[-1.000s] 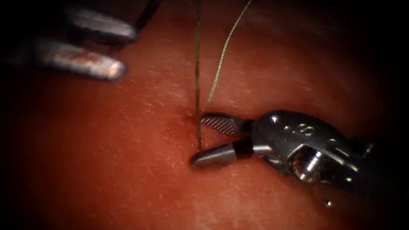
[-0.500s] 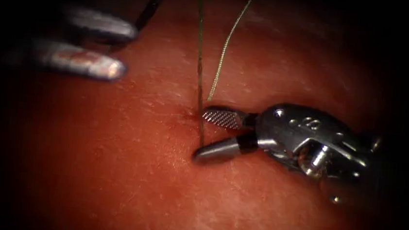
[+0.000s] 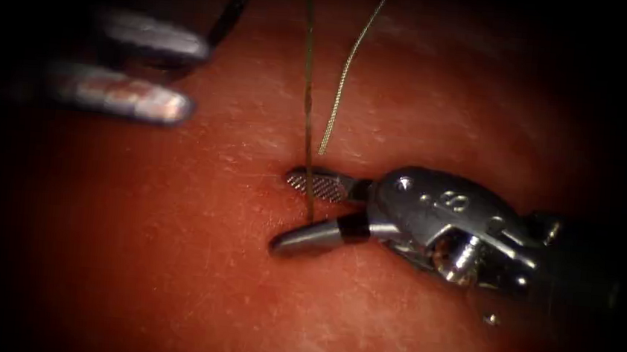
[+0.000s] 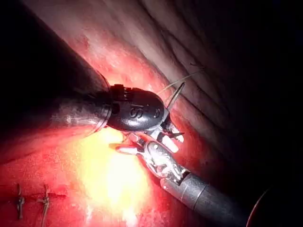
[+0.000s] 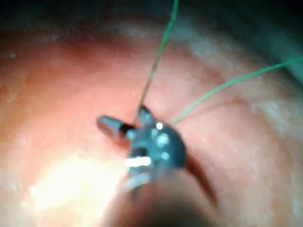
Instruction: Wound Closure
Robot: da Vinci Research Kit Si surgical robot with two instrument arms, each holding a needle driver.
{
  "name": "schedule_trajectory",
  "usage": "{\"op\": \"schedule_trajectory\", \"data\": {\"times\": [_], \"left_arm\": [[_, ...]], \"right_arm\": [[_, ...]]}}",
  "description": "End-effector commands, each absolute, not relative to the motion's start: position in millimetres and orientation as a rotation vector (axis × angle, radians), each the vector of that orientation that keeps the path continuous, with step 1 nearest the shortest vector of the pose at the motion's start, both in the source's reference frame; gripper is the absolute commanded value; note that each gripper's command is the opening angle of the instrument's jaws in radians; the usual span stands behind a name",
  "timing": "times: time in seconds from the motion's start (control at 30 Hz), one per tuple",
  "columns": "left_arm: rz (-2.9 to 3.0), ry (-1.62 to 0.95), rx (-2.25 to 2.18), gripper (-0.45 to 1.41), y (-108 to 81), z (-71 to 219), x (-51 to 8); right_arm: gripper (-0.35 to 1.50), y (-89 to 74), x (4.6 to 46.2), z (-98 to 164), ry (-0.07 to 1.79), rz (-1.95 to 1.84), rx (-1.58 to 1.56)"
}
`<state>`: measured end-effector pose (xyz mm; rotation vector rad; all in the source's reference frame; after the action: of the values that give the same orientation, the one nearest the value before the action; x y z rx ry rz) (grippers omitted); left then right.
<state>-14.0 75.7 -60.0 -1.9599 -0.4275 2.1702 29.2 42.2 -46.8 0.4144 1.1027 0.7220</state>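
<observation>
In the endoscope view my right tool (image 3: 282,212) lies on the tissue (image 3: 172,262) with its jaws open. The upright thread (image 3: 308,86) runs down between the jaws to the tissue surface, and they do not pinch it. A second, paler strand (image 3: 344,74) ends just above the upper jaw. My left tool (image 3: 198,77) hovers at the upper left, holding the curved needle. A dark curved line (image 3: 231,9) rises beside its upper jaw; it is the needle. The right wrist view shows the right tool (image 5: 124,118) with green thread (image 5: 161,47) rising from between its jaws.
Two tied stitches (image 4: 19,203) (image 4: 45,202) sit on the closed part of the cut in the left wrist view. Both tools' wrists are close together there (image 4: 156,137). The tissue is red around the thread's entry point.
The right tool has slid to the left, so its open jaws now reach past the upright thread strand. The left tool has stayed put.
</observation>
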Motion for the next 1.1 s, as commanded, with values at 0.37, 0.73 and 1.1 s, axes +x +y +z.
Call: {"op": "schedule_trajectory", "data": {"times": [0.37,0.73,1.1], "left_arm": [[2.177,-0.423,-1.962,-0.35,75.6,-58,-14.2],[2.177,-0.441,-1.924,-0.35,70.7,-51,-12.9],[2.158,-0.423,-1.940,-0.35,70.1,-51,-10.9]], "right_arm": [[-0.35,40.2,29.1,-47,1.029,0.654,0.574],[-0.35,35.5,29.7,-55,1.041,0.628,0.671],[0.10,33.9,33.3,-62,1.181,0.583,0.735]]}}
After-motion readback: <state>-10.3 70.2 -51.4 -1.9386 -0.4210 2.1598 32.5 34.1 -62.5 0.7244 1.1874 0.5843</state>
